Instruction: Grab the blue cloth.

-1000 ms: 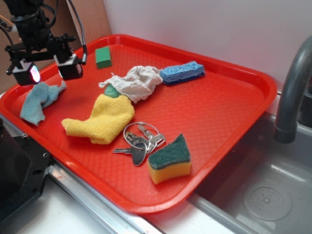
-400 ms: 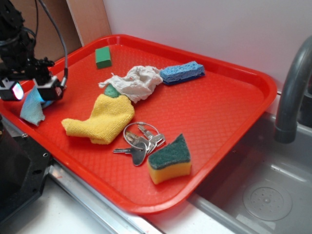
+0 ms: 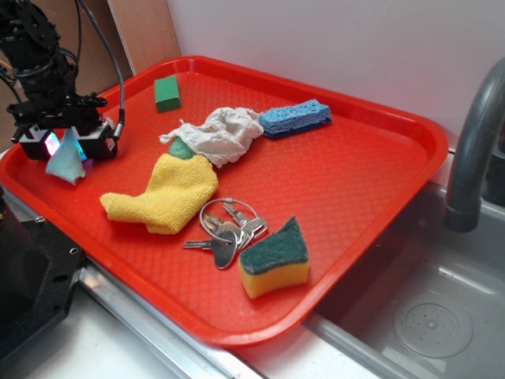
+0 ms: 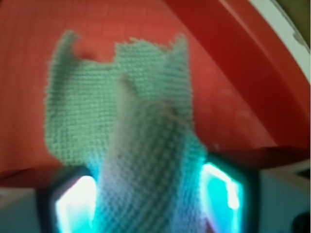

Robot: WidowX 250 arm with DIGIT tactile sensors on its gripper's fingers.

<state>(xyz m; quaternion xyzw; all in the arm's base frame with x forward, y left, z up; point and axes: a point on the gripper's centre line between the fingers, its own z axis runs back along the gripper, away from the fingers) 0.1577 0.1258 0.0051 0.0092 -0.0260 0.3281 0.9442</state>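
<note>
Pale teal microfibre, the blue cloth (image 3: 65,160), is pinched between my gripper (image 3: 68,146) pads at the left end of the red tray (image 3: 355,181), its free end hanging down toward the tray floor. Yellow cloth (image 3: 164,192) lies just to the right, apart from it.

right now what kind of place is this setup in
Probably a kitchen sink counter: a grey faucet arches over a steel sink basin, and the red tray beside it holds cleaning sponges and rags.
</note>
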